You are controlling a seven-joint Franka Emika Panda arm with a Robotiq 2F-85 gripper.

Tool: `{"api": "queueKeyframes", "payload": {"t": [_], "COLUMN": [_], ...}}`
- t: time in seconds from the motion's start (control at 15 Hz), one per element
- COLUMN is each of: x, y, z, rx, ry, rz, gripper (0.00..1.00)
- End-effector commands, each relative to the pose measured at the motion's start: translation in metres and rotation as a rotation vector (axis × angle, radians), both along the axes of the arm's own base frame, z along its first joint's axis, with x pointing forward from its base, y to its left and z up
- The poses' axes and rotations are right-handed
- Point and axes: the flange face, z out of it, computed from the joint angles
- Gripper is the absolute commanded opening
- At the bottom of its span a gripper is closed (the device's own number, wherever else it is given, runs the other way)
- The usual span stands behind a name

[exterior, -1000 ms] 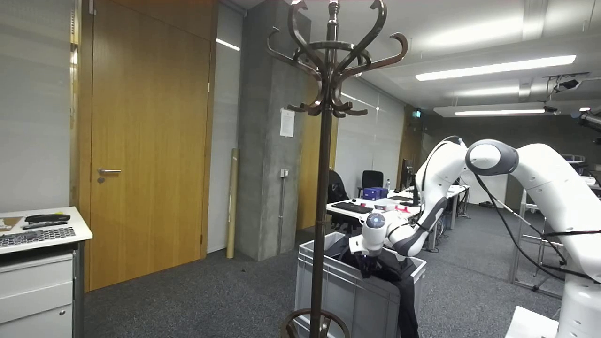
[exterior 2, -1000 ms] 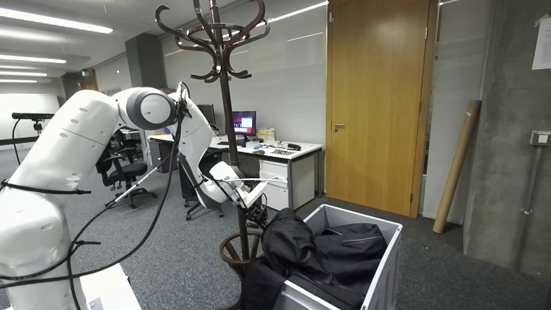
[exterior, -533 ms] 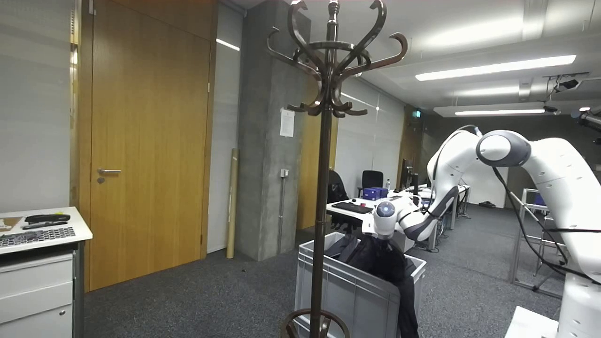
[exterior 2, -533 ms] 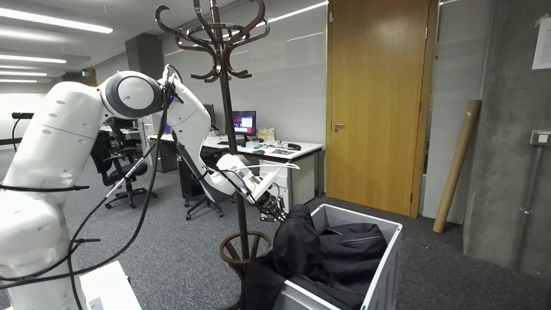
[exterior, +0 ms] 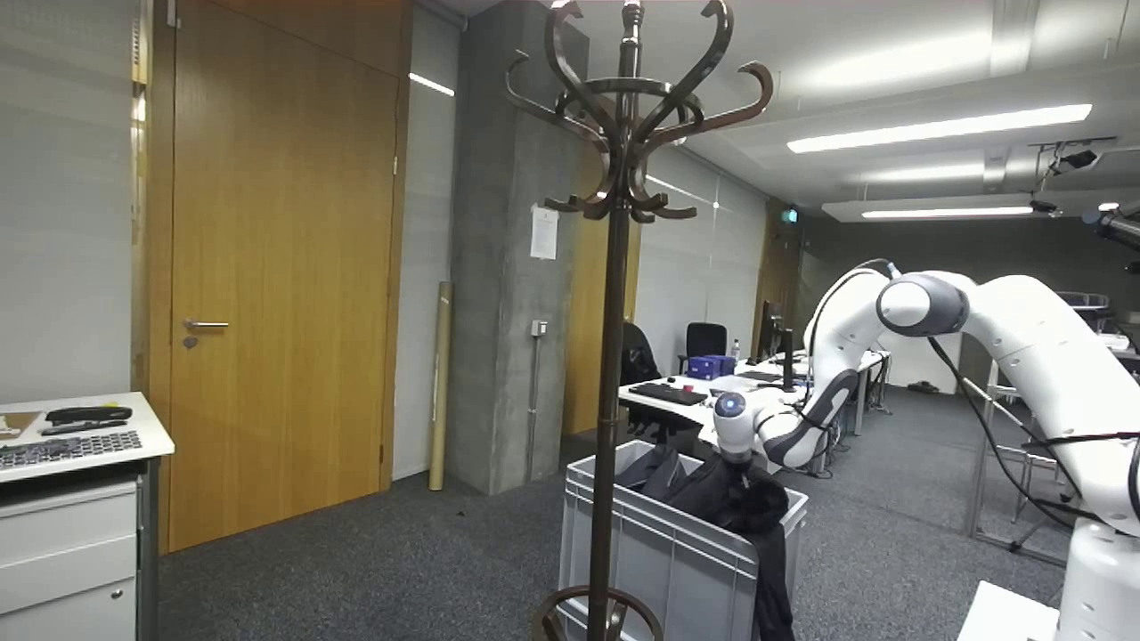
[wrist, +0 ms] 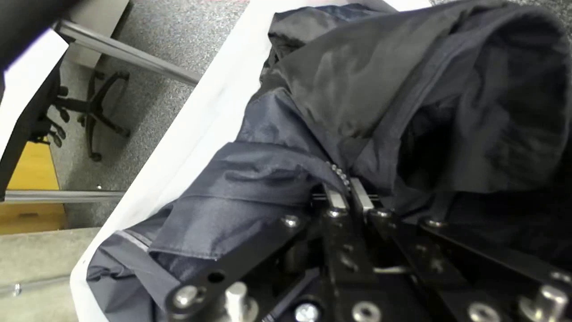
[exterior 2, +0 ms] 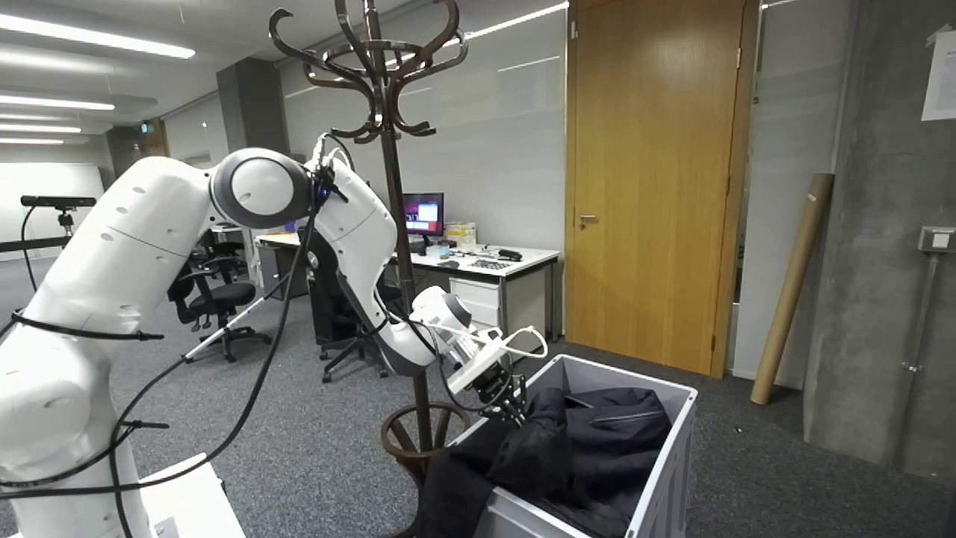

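The claw (wrist: pixel 349 195) pinches the apparent zip (wrist: pixel 339 173) of a dark garment (exterior 2: pixel 538 456) draped over the near left rim of the crate (exterior 2: pixel 678 456), likely because that edge is thin.

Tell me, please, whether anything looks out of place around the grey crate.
Yes: part of the dark clothing hangs over the rim of the grey crate and down its outside, while more lies bunched inside, so it looks untidy. No spill is visible.

It is an office, as the monitor (exterior 2: pixel 424 213) on a tabletop (exterior 2: pixel 535 258), swivel chairs (exterior 2: pixel 224 297), drawers (exterior 2: pixel 481 291), carpet (exterior 2: pixel 321 418) and overhead strip lights (exterior 2: pixel 97 38) show.
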Motion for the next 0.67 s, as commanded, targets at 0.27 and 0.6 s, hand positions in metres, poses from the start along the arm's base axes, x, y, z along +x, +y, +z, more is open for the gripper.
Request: {"api": "queueKeyframes", "payload": {"t": [0.27, 0.6], "x": [0.063, 0.083], "y": [-0.005, -0.004], "z": [0.0, 0.008], "rx": [0.203, 0.328], "ry": [-0.19, -0.274], "rz": [-0.251, -0.323], "gripper": [0.02, 0.33]}}
